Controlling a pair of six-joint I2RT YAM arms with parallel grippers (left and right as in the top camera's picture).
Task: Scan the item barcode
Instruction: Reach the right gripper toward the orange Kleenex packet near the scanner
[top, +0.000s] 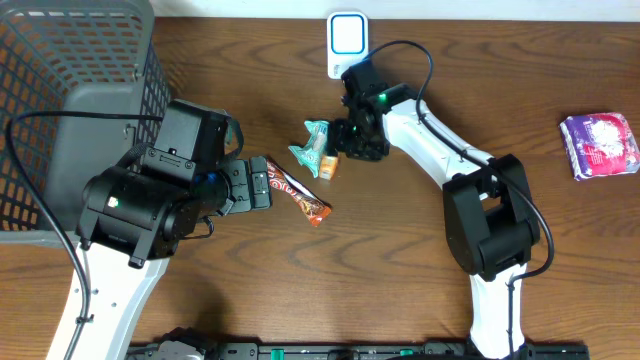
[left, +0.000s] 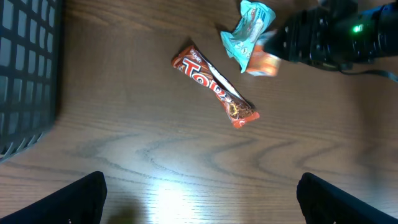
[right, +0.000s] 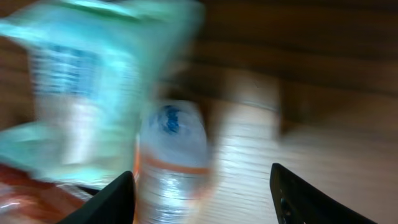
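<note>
A red candy bar (top: 298, 192) (left: 214, 87) lies flat on the wooden table. My left gripper (top: 268, 186) (left: 199, 199) is open just left of it, with only bare wood between its fingers. A teal packet (top: 312, 143) (left: 249, 28) (right: 81, 81) and a small clear bottle with an orange label (top: 328, 166) (left: 264, 62) (right: 171, 155) lie together near the middle. My right gripper (top: 342, 152) (right: 199, 183) is low over them. The bottle sits between its jaws against the left finger, with a gap to the right finger. The right wrist view is blurred. A white scanner (top: 346, 40) stands at the back edge.
A grey wire basket (top: 60, 100) (left: 25, 74) fills the back left corner, close behind the left arm. A purple packet (top: 600, 145) lies at the far right.
</note>
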